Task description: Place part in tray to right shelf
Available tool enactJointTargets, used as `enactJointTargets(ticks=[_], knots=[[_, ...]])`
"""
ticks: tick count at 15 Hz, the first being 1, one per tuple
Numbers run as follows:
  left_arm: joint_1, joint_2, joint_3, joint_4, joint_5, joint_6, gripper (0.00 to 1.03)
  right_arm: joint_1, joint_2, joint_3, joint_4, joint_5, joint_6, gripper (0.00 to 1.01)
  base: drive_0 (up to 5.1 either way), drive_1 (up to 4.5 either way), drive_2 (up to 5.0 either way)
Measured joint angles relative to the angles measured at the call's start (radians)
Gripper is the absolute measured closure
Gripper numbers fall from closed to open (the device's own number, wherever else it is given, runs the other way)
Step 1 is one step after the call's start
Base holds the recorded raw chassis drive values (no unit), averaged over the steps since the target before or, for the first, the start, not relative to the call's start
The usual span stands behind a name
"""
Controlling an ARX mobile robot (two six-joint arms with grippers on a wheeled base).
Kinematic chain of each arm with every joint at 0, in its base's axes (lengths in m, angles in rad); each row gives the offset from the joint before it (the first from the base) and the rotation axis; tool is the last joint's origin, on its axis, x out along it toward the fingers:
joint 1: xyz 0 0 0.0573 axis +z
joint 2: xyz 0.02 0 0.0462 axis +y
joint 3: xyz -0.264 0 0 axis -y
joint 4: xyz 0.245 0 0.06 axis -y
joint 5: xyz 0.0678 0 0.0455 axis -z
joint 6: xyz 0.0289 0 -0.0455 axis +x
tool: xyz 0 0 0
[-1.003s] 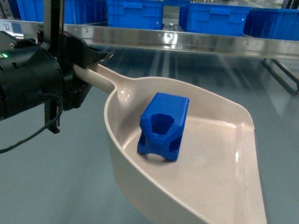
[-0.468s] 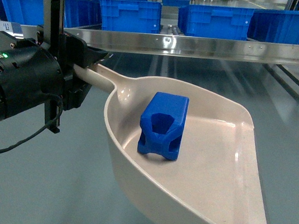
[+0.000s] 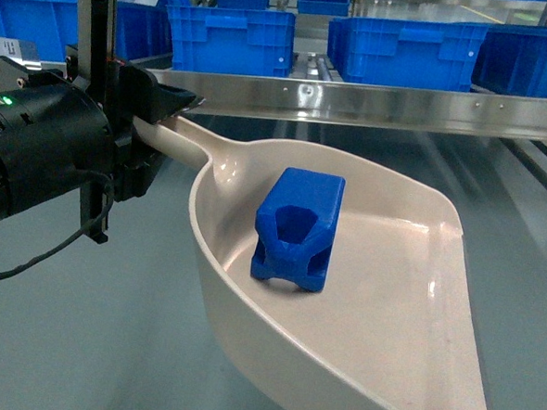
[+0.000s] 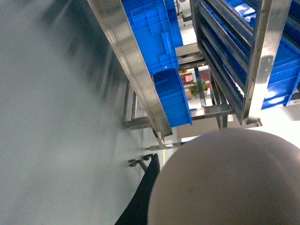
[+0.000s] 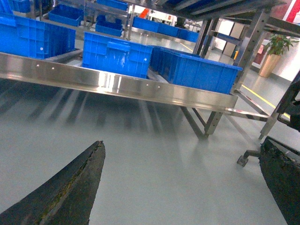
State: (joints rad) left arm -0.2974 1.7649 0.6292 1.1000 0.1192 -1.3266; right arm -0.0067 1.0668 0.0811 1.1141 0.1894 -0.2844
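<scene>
The cream tray point(image 3: 407, 297) hangs in the air in the head view, and my left gripper point(image 3: 163, 115) is shut on its handle point(image 3: 180, 143). The bright-blue part point(image 3: 298, 230) rests inside the tray near the handle end, its hexagonal hollow facing the camera. Straight ahead runs the right shelf point(image 3: 354, 100), whose steel front rail lies just beyond the tray. In the left wrist view the tray's underside point(image 4: 225, 178) fills the lower right beside one black finger point(image 4: 143, 197). My right gripper point(image 5: 182, 145) is open over bare floor, facing the shelf rail point(image 5: 117, 82).
Large blue crates point(image 3: 230, 37) sit in a row on the shelf's roller tracks, also seen from the right wrist point(image 5: 117, 56). Shelf legs point(image 5: 206, 124) and a castor point(image 5: 243, 159) stand on the grey floor at the right. A taller rack point(image 4: 253, 61) shows in the left wrist view.
The shelf rail and crates have slid lower and grown larger in the head view, so the shelf is nearer. Tray, part and left gripper keep the same places relative to each other.
</scene>
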Motion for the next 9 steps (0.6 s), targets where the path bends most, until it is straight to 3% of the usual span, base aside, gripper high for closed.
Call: enactJointTargets(ticks=[9], knots=[[0.0,0.0,0.0,0.0,0.002,0.0,0.91,0.0,-0.002,0.0,0.0,0.0,0.0,0.03,0.0,4.24,-4.1]])
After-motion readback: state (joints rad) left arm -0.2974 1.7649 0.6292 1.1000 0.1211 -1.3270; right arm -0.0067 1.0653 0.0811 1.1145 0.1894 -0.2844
